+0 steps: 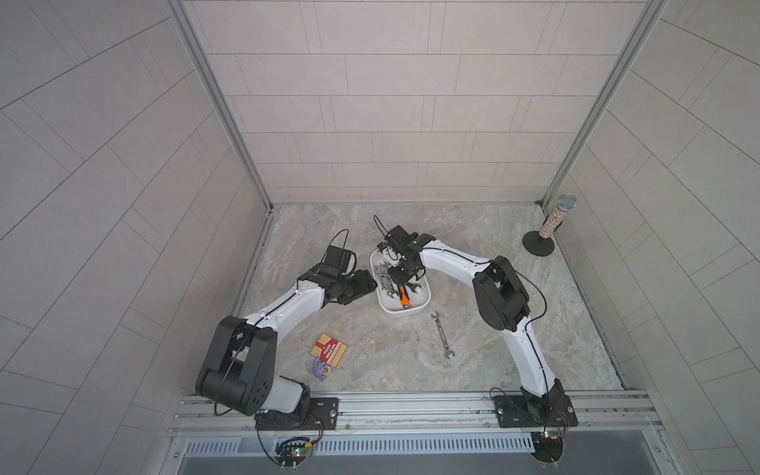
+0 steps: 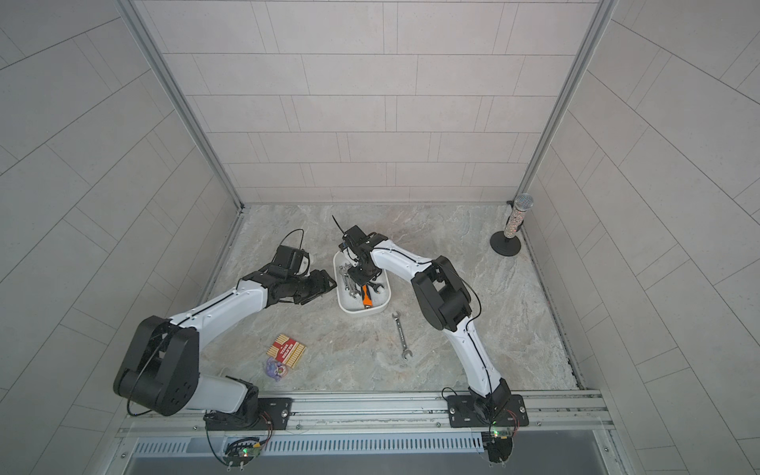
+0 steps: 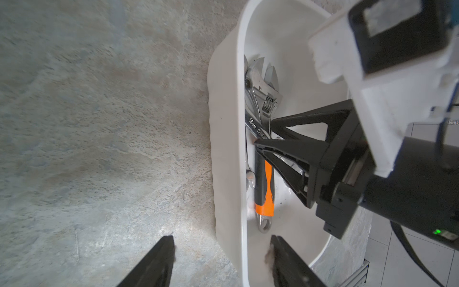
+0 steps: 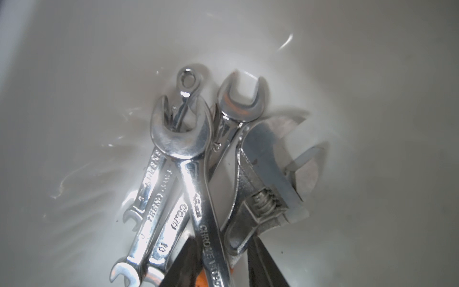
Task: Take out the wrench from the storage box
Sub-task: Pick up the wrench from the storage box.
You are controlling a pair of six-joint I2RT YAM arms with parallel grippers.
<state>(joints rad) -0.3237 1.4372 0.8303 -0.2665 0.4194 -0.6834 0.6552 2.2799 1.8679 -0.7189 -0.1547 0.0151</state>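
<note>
The white storage box (image 1: 407,311) (image 2: 362,309) holds several chrome wrenches. My right gripper (image 1: 401,279) (image 4: 223,263) reaches down into it. Its fingers (image 4: 183,261) press from both sides on a long chrome wrench (image 4: 196,174) and on the neck of an adjustable wrench (image 4: 258,188) with an orange-and-black handle (image 3: 264,184). Smaller wrenches (image 4: 154,198) lie beside them. My left gripper (image 1: 372,283) (image 3: 223,261) is open astride the box's side wall (image 3: 226,124), one finger inside and one outside, apart from it. One more wrench (image 1: 442,337) (image 2: 401,335) lies on the table just outside the box.
A red-and-tan packet (image 1: 329,349) and a small purple item (image 1: 322,368) lie near the left arm. A microphone on a black stand (image 1: 551,224) is in the back right corner. Walls enclose three sides, and a metal rail (image 1: 411,405) runs along the front.
</note>
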